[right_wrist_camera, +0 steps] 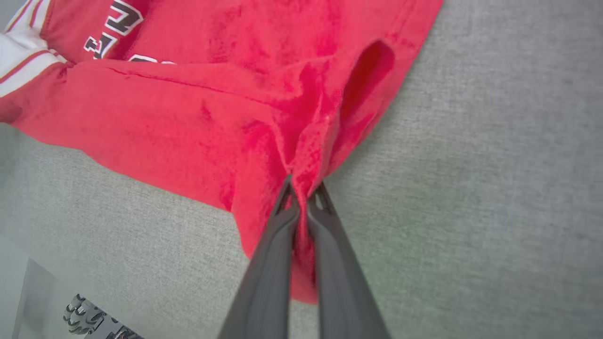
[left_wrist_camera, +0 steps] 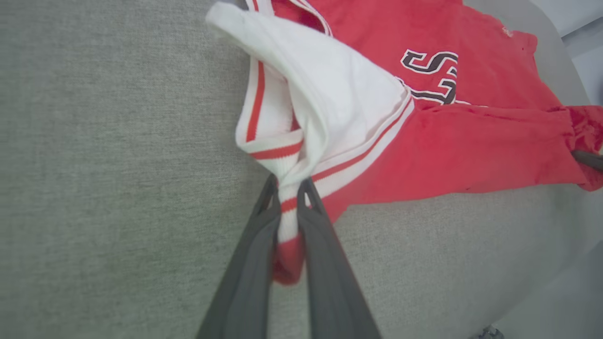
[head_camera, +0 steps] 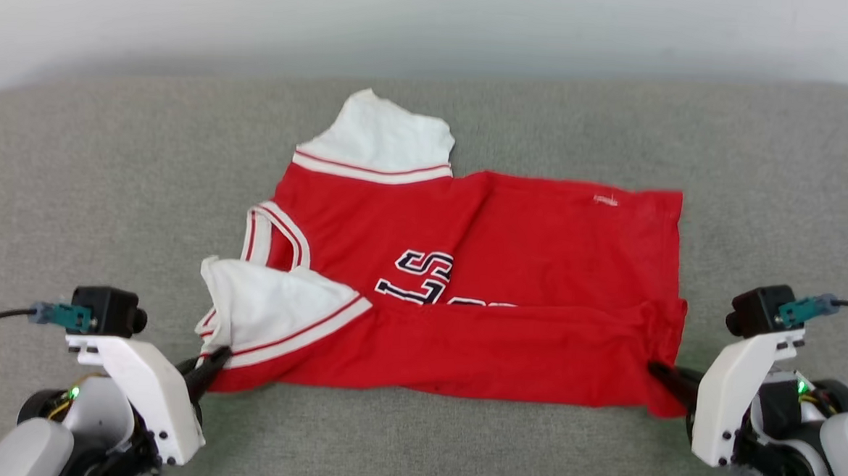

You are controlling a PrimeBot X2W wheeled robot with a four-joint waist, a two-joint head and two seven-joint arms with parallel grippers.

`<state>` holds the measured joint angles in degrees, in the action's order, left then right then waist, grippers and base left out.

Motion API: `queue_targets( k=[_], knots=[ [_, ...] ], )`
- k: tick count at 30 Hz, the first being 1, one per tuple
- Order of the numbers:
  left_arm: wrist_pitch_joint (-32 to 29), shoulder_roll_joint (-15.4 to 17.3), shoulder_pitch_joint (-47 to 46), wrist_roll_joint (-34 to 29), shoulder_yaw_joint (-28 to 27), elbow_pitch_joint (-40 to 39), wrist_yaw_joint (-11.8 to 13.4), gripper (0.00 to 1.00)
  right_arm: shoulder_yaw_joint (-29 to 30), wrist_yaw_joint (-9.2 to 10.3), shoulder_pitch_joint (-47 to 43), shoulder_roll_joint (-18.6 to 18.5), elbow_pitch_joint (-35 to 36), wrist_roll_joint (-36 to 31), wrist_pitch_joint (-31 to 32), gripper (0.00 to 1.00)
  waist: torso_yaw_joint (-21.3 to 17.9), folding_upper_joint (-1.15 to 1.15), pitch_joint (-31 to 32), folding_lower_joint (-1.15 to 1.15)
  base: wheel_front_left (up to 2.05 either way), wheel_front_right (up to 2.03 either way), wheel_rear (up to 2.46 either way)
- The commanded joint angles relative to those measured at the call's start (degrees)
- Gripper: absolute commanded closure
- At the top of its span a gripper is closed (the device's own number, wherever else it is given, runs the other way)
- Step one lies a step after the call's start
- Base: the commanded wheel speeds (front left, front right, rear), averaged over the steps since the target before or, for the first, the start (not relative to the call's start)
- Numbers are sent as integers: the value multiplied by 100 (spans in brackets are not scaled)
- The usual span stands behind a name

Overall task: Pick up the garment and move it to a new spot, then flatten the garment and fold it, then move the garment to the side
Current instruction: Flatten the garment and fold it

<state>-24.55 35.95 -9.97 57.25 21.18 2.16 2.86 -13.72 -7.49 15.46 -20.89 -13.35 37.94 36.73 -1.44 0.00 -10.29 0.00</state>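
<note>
I see the red jersey lying crosswise on the middle of the grey woven surface, neckline toward the robot's left and hem toward its right. The near long edge is turned up over the body in a flat band, covering the lower part of the black, white-outlined lettering. The left gripper is clamped on the garment's near-left corner: in the left wrist view both dark fingers pinch the ribbed red-and-white cuff trim, with a red tip of fabric showing between them below the pinch. The right gripper is clamped on the near-right hem corner: in the right wrist view the fingers are drawn together on bunched red cloth, which puckers into creases and an open pocket just above the tips. Bare surface surrounds the garment on every side: broad areas to the left and right, a narrower strip along the near edge between the two arms, and a band behind, up to the pale wall. The far sleeve points toward that wall; the near sleeve lies loosely folded beside the neckline. The jersey cloth is smooth and matte, the sleeves are plain white, and the surface has a fine, even weave.
</note>
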Motion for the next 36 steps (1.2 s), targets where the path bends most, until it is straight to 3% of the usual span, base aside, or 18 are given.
queue_targets(
  k=[1, 8, 18, 19, 21, 22, 23, 24, 31, 36],
  knots=[
    [-5, 35, 145, 39, -8, 5, 36, 100, -63, 0, -166, -50, 31, 63, -46, 100, -9, 0, 376, 0, 0, 0, 0],
    [43, 126, 748, 102, -27, -217, 197, 100, -182, 0, -543, -149, 115, 180, -62, 100, -27, 0, 904, 0, 0, 0, 0],
    [61, 125, 1666, 348, -53, -479, 516, 100, 228, 0, -1351, -58, -69, 174, -80, 100, -13, 0, 1142, 0, 0, 0, 0],
    [108, 97, 1654, 314, -60, -443, 538, 100, 246, 0, -1397, -24, -101, 163, -114, 79, -10, 0, 1137, 0, 0, 0, 0],
    [225, 1, 1582, 251, -41, -336, 552, 100, 279, 0, -1462, 33, -144, 114, -270, 0, -2, 0, 1124, 0, 0, 0, 0],
    [262, -38, 1534, 223, -12, -285, 528, 67, 285, 0, -1487, 56, -151, 90, -376, 0, 0, 0, 1116, 0, 0, 0, 0],
    [305, -79, 1482, 194, -6, -236, 507, 11, 288, 0, -1501, 73, -134, 32, -513, 0, -2, 0, 1110, 0, 0, 0, 0],
    [377, -117, 1418, 154, -12, -191, 494, 0, 301, 0, -1504, 81, -89, -50, -707, 0, -9, 0, 1104, 0, 0, 0, 0],
    [1155, -341, 1025, -297, -154, -32, 637, 0, 577, 0, -1473, 293, 224, -851, -2284, 0, -167, 0, 1085, 0, 0, 0, 0],
    [1769, -443, 606, -756, -254, -5, 834, 0, 933, 0, -1397, 548, 540, -1498, -2947, 0, -360, 0, 914, 0, 0, 0, 0]
  ],
)
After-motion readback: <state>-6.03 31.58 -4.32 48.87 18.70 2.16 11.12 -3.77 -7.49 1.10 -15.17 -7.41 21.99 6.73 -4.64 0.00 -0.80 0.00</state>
